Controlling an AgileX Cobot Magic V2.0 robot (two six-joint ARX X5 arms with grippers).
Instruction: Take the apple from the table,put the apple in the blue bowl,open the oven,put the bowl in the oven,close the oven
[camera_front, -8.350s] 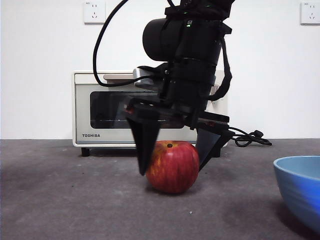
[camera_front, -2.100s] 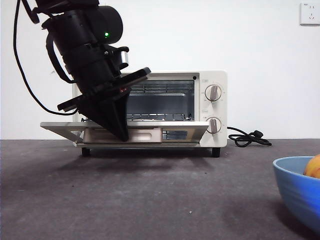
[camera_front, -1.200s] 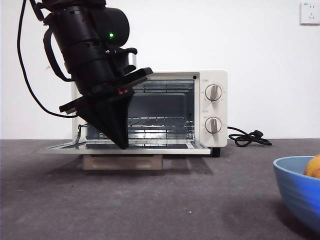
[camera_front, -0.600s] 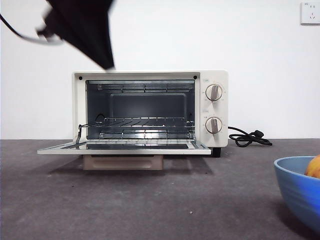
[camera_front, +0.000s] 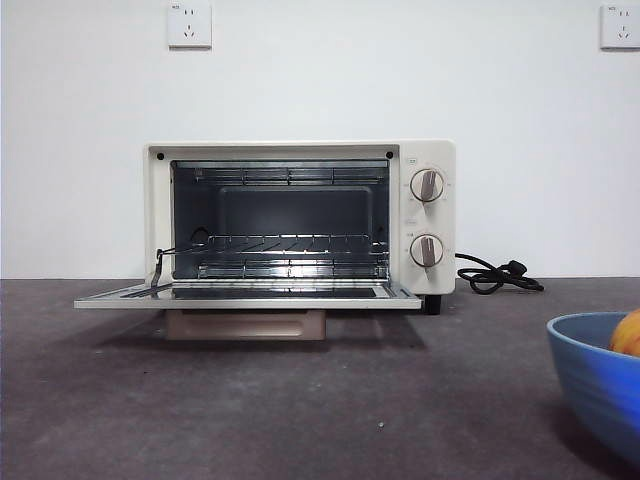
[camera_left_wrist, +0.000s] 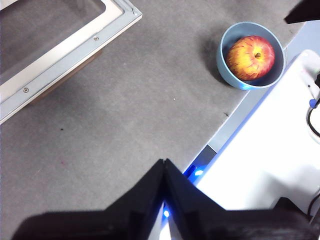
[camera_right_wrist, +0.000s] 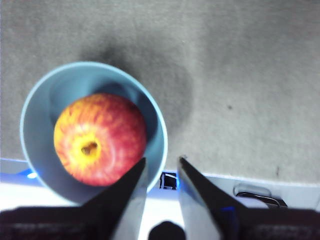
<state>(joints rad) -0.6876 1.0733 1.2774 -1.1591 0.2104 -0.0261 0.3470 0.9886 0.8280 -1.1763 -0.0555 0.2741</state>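
Apple (camera_right_wrist: 99, 139) sits inside blue bowl (camera_right_wrist: 40, 100), stem dimple up. Bowl on table (camera_front: 300, 410) near front edge, well apart from oven (camera_front: 300, 215); in front view only bowl's left part and sliver of apple show at right edge. Oven door (camera_front: 250, 296) fully down, flat, wire rack visible inside. Right gripper (camera_right_wrist: 161, 167) hangs above bowl rim, jaws slightly apart, gripping nothing. Left gripper (camera_left_wrist: 164, 165) high over table between door and bowl, jaws pressed together, empty. Neither arm in front view.
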